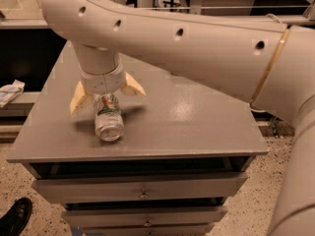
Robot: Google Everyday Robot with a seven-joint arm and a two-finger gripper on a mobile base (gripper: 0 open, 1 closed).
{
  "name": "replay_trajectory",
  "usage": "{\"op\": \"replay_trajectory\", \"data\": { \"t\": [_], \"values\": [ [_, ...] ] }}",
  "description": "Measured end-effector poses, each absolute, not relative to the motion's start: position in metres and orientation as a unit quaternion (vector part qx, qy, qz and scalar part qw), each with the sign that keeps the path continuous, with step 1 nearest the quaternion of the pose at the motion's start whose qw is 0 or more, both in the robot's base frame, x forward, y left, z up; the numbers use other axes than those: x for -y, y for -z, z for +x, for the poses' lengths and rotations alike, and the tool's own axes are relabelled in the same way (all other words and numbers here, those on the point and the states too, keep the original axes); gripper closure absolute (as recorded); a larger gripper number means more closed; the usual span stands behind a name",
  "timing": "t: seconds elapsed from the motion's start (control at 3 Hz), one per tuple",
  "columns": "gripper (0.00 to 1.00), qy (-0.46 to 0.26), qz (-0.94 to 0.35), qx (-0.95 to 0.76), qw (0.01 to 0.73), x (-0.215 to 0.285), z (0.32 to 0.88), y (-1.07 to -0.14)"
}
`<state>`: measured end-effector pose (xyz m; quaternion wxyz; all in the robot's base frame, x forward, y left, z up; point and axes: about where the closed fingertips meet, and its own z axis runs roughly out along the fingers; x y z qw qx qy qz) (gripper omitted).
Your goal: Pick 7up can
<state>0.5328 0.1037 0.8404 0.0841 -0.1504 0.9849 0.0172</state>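
Note:
The 7up can lies on its side on the grey cabinet top, near the front left, its silver end facing the camera and a green band on its body. My gripper hangs straight down over the can's far end. It is open, with one tan finger to the left of the can and the other to the right. The fingers straddle the can and are not closed on it. The big cream arm crosses the top of the view and hides the back of the cabinet top.
Below the top the cabinet has drawers with small knobs. A black shoe stands on the speckled floor at the bottom left. A white crumpled object lies on a low shelf at the left.

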Motion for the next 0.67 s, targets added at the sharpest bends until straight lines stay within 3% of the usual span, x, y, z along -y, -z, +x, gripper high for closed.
{"op": "replay_trajectory", "data": {
  "t": [0.67],
  "values": [
    [0.56,0.015,-0.174,-0.980,0.095,-0.089,0.543,-0.836]
  ]
}}
